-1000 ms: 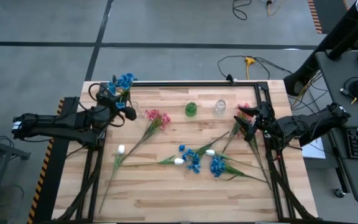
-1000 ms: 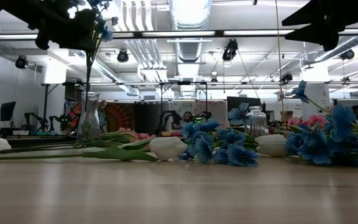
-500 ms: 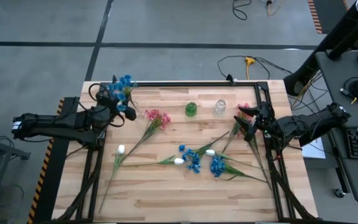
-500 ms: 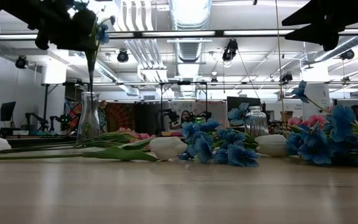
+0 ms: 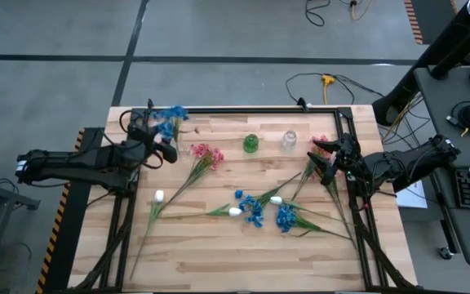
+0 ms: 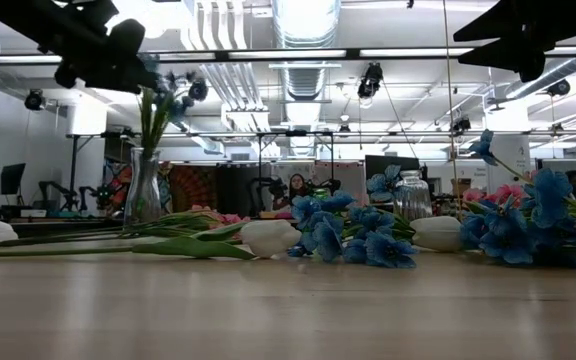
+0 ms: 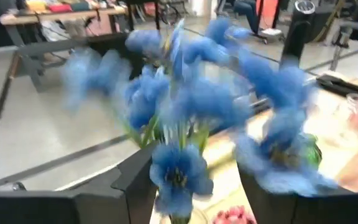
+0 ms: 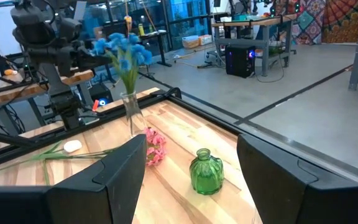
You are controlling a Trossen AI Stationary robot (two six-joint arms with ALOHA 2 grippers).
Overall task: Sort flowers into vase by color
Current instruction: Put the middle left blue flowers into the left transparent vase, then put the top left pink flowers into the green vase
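Observation:
A blue flower bunch (image 6: pixel 173 98) stands with its stems in a clear vase (image 6: pixel 144 190) at the table's far left; the right wrist view shows the same bunch (image 8: pixel 122 50) and vase (image 8: pixel 130 112). My left gripper (image 7: pixel 194 165) is open just above the vase, and the blurred blue blossoms (image 7: pixel 185 106) rise between its fingers; I see no touch. My right gripper (image 5: pixel 326 159) hovers open over the table's right side with nothing between its fingers (image 8: pixel 120 165). Pink sprigs (image 5: pixel 206 153), white buds (image 5: pixel 235 211) and blue sprigs (image 5: pixel 285 216) lie flat on the wood.
A green vase (image 5: pixel 250 144) and a clear jar (image 5: pixel 289 140) stand at the far middle. Another pink sprig (image 5: pixel 321 143) lies by my right gripper. A white bud (image 5: pixel 159 196) lies at the left. The near strip of the table (image 5: pixel 243 265) is bare wood.
My left gripper has opened and let go of the blue bunch while tipping slightly. The bunch has sunk lower into the clear vase, and its blossoms have spread and leaned toward the table's right. My right arm has kept still.

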